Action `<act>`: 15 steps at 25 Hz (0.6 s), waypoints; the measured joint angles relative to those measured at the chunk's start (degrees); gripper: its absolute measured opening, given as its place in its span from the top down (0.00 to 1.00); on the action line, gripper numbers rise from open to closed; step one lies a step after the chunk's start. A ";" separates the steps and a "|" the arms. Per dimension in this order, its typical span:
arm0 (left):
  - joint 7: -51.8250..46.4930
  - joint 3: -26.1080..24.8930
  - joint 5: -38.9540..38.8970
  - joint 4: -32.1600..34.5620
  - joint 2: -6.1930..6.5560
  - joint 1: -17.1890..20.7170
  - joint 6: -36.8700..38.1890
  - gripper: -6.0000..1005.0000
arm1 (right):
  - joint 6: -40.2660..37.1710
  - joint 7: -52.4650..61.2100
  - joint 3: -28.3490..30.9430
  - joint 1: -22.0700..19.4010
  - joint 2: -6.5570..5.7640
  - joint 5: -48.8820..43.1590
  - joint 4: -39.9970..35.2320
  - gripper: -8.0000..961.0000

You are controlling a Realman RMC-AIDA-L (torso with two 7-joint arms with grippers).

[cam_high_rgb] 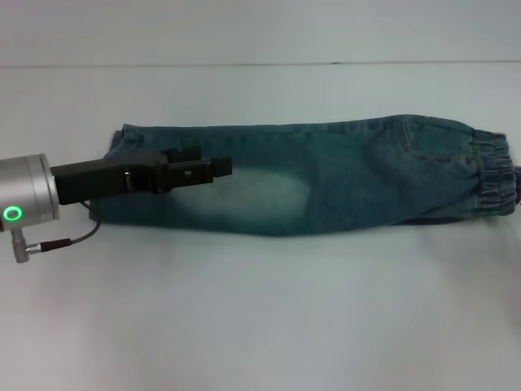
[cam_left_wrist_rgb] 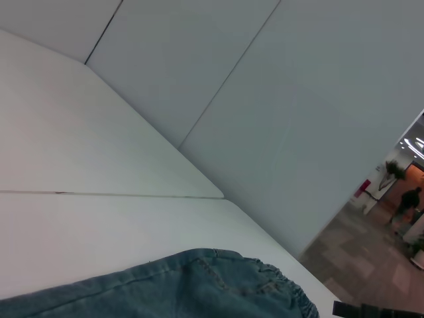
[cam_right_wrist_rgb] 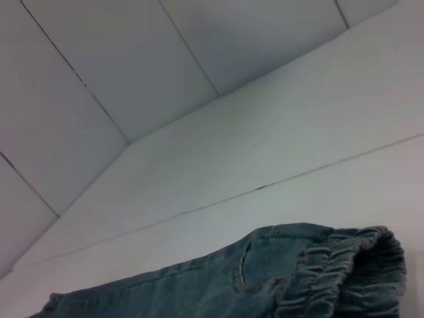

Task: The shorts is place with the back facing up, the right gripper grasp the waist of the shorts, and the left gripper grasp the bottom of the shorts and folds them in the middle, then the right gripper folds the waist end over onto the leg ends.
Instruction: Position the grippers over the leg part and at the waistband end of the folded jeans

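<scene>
The left gripper (cam_high_rgb: 221,167), a black tool on a silver arm, hovered over the leg ends near the left edge of the white worktop (cam_high_rgb: 260,326); its jaws were spread. The blue denim trousers with elastic waist (cam_high_rgb: 326,187) lay flat, already doubled lengthwise, in the middle of the worktop. Their long axis ran from left to right, the leg ends pointing left and the gathered waist (cam_high_rgb: 492,175) pointing right. The cloth looked soft, fairly thick and not slippery. The waistband seemed the firmest place to pinch. The right gripper was only partly visible.
</scene>
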 joint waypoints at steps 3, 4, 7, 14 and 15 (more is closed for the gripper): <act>0.02 0.29 0.00 -0.08 0.04 -0.03 -0.08 0.06 | 0.32 -0.95 -0.12 -0.09 -0.52 -0.60 0.15 0.07; 0.03 0.43 0.00 -0.11 0.06 -0.03 -0.08 0.06 | 0.41 -1.33 -0.15 0.01 -0.63 -1.18 0.14 0.07; 0.04 0.63 0.00 -0.21 0.07 -0.02 -0.15 0.06 | 0.70 -2.20 -0.01 0.68 -0.82 -3.91 -0.06 0.07; -0.26 0.76 0.00 -0.80 0.01 0.00 0.12 0.06 | 0.14 -2.04 -0.33 2.76 -1.86 -7.61 0.43 0.07; -0.30 0.76 0.00 -0.82 -0.01 -0.02 0.20 0.06 | -0.15 -1.96 -0.35 3.13 -1.89 -8.17 0.44 0.07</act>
